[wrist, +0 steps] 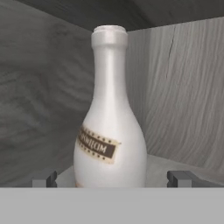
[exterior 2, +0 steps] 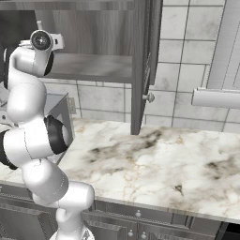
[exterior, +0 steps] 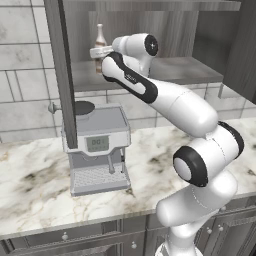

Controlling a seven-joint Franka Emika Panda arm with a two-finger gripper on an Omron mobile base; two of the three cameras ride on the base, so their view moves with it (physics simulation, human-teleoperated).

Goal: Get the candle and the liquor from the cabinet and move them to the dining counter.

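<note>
Gripper [wrist: 112,178] spread wide, fingertips [wrist: 44,178] flanking the liquor [wrist: 109,131] upright on the cabinet [exterior: 165,70] shelf; no contact visible, apparently. Espresso machine [exterior: 97,150] on worktop below.

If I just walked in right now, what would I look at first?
Probably the big white robot arm reaching up from in front of the marble counter into the open dark cabinet. Its open gripper points straight at a bottle with a brown label standing on the shelf, one finger on each side and not squeezing yet. Down below, a silver coffee machine sits on the counter.
</note>
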